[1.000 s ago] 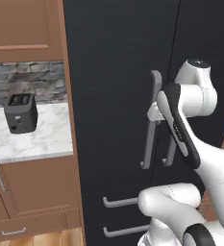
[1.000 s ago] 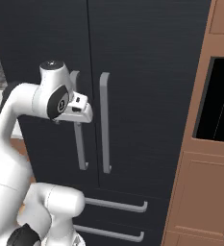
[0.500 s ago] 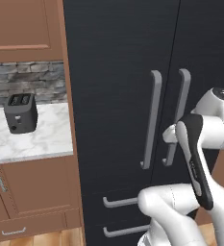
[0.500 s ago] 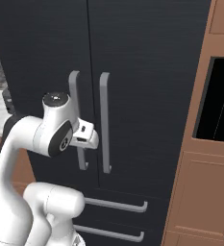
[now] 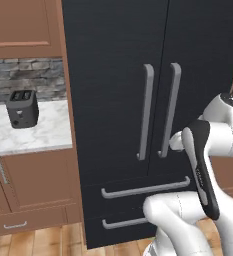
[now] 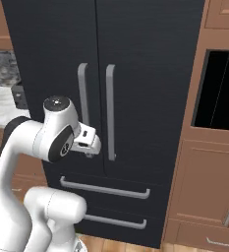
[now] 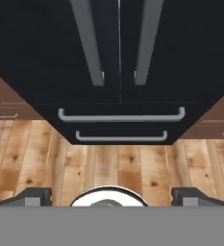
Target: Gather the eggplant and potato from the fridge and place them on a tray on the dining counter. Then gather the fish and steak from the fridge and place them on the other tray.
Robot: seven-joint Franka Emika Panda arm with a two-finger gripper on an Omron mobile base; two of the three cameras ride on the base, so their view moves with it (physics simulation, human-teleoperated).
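The fridge [image 5: 118,75] stands right ahead, black, with both doors closed. Its two silver handles [image 6: 110,110] hang side by side, and two drawers [image 7: 120,115] with bar handles sit below. My gripper [image 6: 90,147] hovers just in front of the handles' lower ends, apart from them. In the hand view the gripper [image 7: 111,196] is open, its fingertips [image 7: 34,196] set wide with nothing between them. It looks down at the drawers and the floor. Eggplant, potato, fish, steak, both trays and the dining counter are out of view.
Left of the fridge a dark toaster [image 5: 23,109] stands on a marble wall counter [image 5: 38,137] above wood cabinets. A black built-in appliance [image 6: 216,91] in wood cabinetry sits to the fridge's right. A wood plank floor [image 7: 118,168] lies below.
My arm folded down, and the hand dropped from the upper part of the left handle to the handles' lower ends. It then held almost still. The fridge doors stayed closed.
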